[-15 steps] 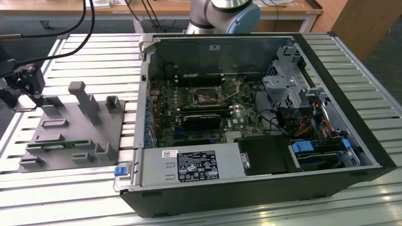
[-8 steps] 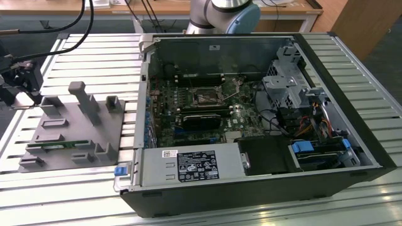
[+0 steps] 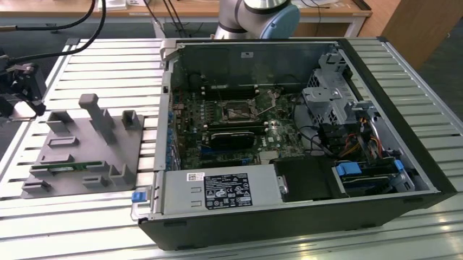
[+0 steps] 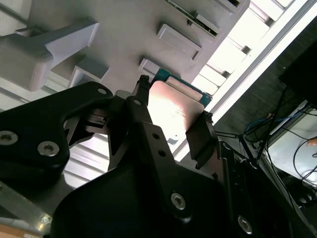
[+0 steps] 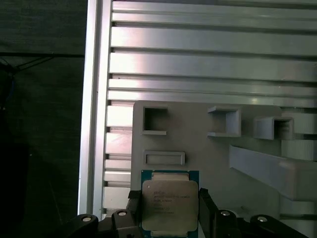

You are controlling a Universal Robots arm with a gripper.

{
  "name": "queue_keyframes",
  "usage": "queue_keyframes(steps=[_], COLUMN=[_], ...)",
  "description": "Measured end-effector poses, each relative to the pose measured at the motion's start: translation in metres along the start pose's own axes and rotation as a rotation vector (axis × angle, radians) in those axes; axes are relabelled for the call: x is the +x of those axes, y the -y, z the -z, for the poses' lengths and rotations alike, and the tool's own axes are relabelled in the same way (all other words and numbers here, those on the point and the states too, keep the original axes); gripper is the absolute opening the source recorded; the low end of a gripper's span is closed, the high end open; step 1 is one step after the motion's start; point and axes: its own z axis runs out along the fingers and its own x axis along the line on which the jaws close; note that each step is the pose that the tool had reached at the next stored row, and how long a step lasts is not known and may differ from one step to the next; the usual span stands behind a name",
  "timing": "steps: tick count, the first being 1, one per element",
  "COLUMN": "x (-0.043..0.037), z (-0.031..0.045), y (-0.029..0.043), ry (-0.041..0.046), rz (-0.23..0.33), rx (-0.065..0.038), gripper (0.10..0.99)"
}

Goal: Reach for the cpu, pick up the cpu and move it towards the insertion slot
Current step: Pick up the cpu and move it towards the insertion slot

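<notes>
Slatted alu table [image 3: 101,59] carries an open PC case [image 3: 405,108] and, at 9 o'clock of the case in the exterior view, a grey parts fixture [image 3: 69,154]. The gripper [image 4: 174,101] hangs by that fixture's 10 o'clock corner, at the exterior view's left edge. Its black fingers [image 5: 205,210] are closed onto two opposite edges of the cpu [image 5: 170,206]. It looks like a grip, and the teal-edged chip is clear of the fixture. The cpu is near enough square, so no real long axis; its silvery lid lies flat, facing up. The insertion slot [image 3: 239,112] sits on the board inside the case, approx 3 o'clock from the gripper and well apart, w/ the case wall between them. One arm only, so no choice of hand. Writing: faint print on the cpu lid, and a black-and-white label [image 3: 225,192] on the PSU [image 3: 264,187]; left unread.
</notes>
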Motion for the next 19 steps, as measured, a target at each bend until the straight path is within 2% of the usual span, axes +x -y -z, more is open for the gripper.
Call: queue_keyframes(steps=[19], x=[-0.0001], z=[0.0155], y=[-0.0015], ry=[0.0], rz=[0.0], rx=[0.0], gripper=[0.545])
